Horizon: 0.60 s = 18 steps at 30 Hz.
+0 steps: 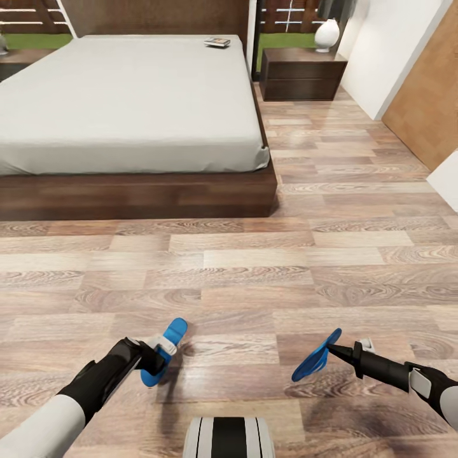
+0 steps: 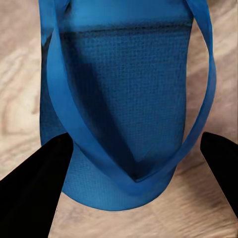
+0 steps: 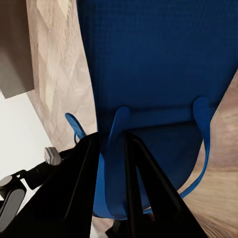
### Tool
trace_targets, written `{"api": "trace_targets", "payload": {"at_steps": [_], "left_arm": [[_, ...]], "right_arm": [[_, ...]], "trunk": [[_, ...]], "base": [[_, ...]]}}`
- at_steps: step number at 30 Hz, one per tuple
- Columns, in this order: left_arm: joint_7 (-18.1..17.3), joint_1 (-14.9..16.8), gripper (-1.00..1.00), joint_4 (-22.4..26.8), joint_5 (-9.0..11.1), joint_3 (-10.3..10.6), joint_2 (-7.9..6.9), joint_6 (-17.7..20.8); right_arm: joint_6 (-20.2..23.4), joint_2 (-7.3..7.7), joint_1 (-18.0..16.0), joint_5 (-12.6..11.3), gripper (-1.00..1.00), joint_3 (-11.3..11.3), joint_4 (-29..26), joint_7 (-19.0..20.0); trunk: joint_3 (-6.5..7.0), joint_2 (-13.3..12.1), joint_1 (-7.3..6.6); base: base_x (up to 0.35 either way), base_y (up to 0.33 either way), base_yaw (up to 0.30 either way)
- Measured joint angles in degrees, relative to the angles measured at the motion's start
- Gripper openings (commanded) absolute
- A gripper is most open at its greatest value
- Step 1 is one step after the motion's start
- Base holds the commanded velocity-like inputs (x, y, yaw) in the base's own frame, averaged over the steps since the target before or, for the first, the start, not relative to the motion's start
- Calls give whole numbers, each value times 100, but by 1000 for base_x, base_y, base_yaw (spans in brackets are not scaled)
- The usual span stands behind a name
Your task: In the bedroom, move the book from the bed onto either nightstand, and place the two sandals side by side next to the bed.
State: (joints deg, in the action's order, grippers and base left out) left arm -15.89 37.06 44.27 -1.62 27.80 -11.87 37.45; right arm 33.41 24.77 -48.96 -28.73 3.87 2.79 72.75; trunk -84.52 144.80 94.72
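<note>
Each arm held one blue sandal above the plank floor (image 1: 254, 267), well short of the bed's foot edge. The left gripper (image 1: 156, 357) had the left sandal (image 1: 164, 352); its dark fingers (image 2: 34, 183) stood wide on either side of the sole. The right gripper (image 1: 336, 348) was pinched tight on a strap of the right sandal (image 1: 316, 359). The book (image 1: 217, 42) lay near the far right corner of the bed (image 1: 133, 102), close to the nightstand (image 1: 299, 75). Open floor ran along the bed's right edge.
</note>
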Motion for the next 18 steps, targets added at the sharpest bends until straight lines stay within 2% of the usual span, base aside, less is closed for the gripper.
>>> {"api": "trace_targets", "payload": {"at_steps": [5,18], "left_arm": [[-2,0,-100,70,6,-100,8,2],[1,0,-100,134,-10,-124,21,15]], "right_arm": [[4,-6,0,1,-100,-2,0,-6],[5,-10,0,3,-100,-3,2,-16]], "trunk": [[111,-7,-13],[399,-24,-46]], "base": [[0,0,0],[0,0,0]]}}
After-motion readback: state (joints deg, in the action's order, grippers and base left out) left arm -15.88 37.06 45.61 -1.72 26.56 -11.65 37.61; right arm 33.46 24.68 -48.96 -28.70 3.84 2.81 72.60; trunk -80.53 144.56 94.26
